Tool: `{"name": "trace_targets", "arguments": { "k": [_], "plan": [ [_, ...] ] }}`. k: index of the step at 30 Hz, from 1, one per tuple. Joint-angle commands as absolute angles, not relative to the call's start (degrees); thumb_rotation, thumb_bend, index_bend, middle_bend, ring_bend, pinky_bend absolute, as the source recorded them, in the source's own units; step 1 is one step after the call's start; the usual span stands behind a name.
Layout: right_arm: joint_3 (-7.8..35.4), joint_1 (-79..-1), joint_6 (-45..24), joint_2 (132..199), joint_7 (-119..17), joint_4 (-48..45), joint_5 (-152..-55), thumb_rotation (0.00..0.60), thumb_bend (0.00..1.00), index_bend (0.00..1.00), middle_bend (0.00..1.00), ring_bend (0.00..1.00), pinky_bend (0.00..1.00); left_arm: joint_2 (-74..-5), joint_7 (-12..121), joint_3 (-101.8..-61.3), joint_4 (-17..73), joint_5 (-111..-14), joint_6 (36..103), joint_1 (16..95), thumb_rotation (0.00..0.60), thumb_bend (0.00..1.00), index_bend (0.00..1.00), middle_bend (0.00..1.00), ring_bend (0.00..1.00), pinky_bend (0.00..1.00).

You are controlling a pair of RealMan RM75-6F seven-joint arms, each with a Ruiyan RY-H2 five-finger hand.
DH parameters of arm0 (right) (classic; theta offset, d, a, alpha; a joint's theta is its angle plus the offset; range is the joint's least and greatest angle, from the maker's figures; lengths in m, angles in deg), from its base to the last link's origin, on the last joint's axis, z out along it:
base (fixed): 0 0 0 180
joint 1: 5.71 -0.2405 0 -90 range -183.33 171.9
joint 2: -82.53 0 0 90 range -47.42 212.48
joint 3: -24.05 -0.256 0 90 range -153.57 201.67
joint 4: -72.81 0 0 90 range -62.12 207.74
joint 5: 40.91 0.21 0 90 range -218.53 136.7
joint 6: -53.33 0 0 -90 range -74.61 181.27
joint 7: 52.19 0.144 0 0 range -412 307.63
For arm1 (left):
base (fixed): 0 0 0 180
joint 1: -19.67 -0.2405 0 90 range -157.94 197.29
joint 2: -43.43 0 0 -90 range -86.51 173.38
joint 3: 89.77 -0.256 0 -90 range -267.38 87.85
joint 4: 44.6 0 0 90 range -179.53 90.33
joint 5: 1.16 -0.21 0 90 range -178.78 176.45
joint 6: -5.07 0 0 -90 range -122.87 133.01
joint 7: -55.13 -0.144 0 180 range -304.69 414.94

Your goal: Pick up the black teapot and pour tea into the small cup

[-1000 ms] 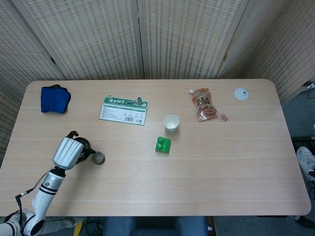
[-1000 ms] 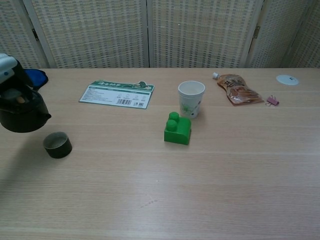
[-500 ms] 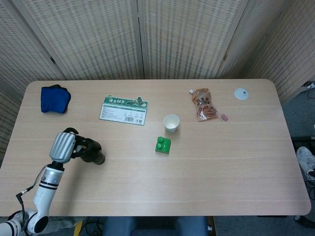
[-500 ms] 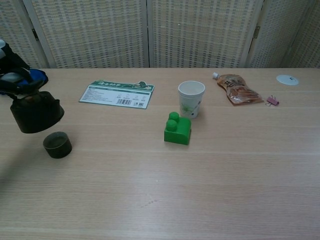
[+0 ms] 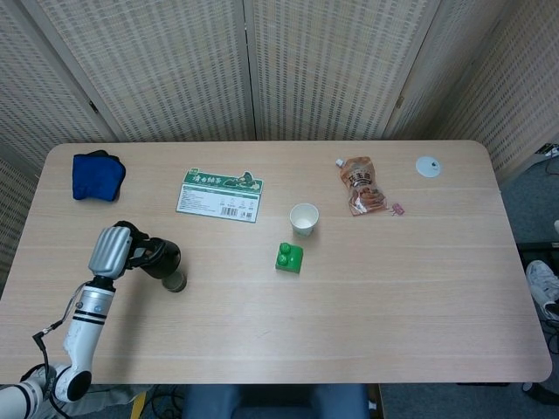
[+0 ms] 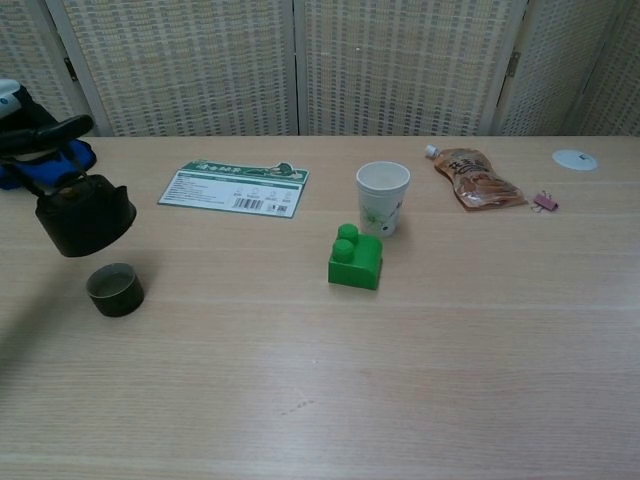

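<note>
Wooden table (image 5: 367, 297), woven screens (image 5: 332, 61) behind

Table (image 5: 393, 288): small cup (image 6: 115, 289), green block (image 5: 289, 257), probably snack pouch (image 5: 360, 185).

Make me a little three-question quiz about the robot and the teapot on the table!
1. True or false: the left hand holds the black teapot tilted in the air above the small cup.
2. What stands nearest the white paper cup? A) green block B) blue cloth C) snack pouch
3. Fill in: the tea card lies ____ on the table.

Key: 1 true; 2 A; 3 flat.
</note>
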State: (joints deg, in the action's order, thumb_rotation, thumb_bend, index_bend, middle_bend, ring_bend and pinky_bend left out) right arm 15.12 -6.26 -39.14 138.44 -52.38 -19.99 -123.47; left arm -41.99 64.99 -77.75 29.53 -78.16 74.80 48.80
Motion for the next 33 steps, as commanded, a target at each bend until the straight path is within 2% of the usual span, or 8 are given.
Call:
{"name": "trace_targets", "arguments": {
  "k": [1, 12, 23, 33],
  "plan": [
    [15.1, -6.3, -39.1, 138.4, -52.4, -20.0, -123.4, 0.600, 0.07, 0.10, 0.09, 0.08, 0.20, -42.5, 64.9, -77.4, 28.1, -77.8, 74.0, 49.4, 0.140, 0.22, 1.00, 1.00, 0.94, 0.37],
    [14.7, -6.4, -39.3, 138.0, -52.7, -20.4, -123.3, 0.600, 0.07, 0.10, 0.09, 0.08, 0.20, -44.8, 60.5, -77.7, 21.6, -75.5, 69.4, 51.7, 0.127, 0.20, 1.00, 0.99, 0.84, 0.32],
    [14.9, -6.0, -39.4, 138.1, -52.6, -20.1, -122.9, 0.600, 0.07, 0.10, 0.09, 0.08, 0.20, -48.0, 55.7, -77.5, 15.9, -73.0, 65.9, 53.6, 0.121, 0.20, 0.93, 0.92, 0.77, 0.27],
    [14.9, -5.8, -39.2, 138.2, -52.3, -19.6, -122.4, 0.600, 0.07, 0.10, 0.09, 0.08, 0.20, -50.5, 53.8, -77.2, 11.2, -72.4, 65.6, 54.7, 0.122, 0.20, 0.90, 0.89, 0.75, 0.26]
  ]
}}
